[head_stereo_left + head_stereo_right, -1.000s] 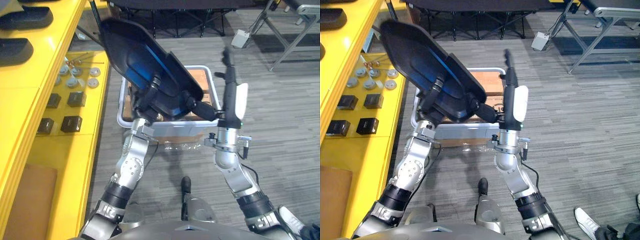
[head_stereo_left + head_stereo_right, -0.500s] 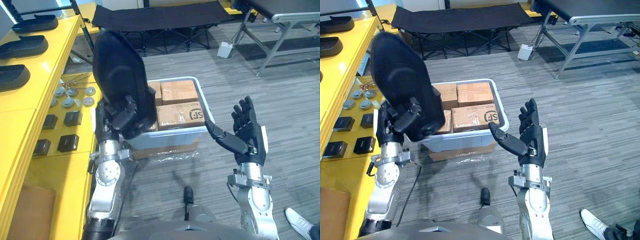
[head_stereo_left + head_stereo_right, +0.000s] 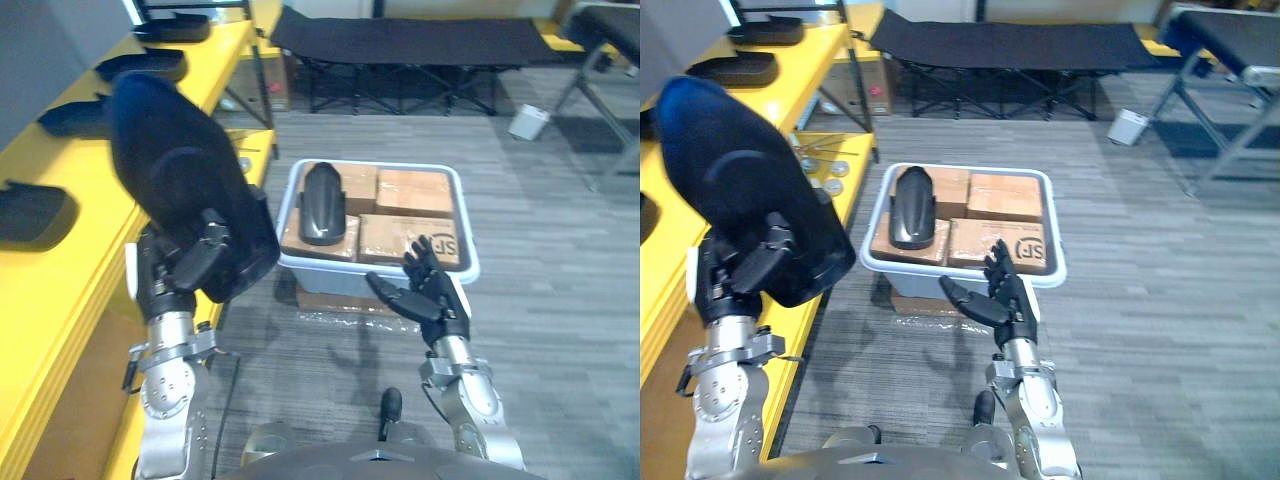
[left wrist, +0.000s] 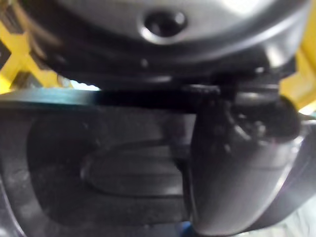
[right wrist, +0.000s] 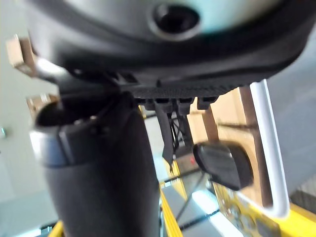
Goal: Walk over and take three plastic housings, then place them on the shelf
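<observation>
A big black plastic housing is raised in the air beside the yellow shelf, with the left robot hand clenched round its lower edge. A second housing lies on cardboard boxes in the white bin. The right robot hand hangs released, fingers spread, just in front of the bin. More housings sit on the shelf.
</observation>
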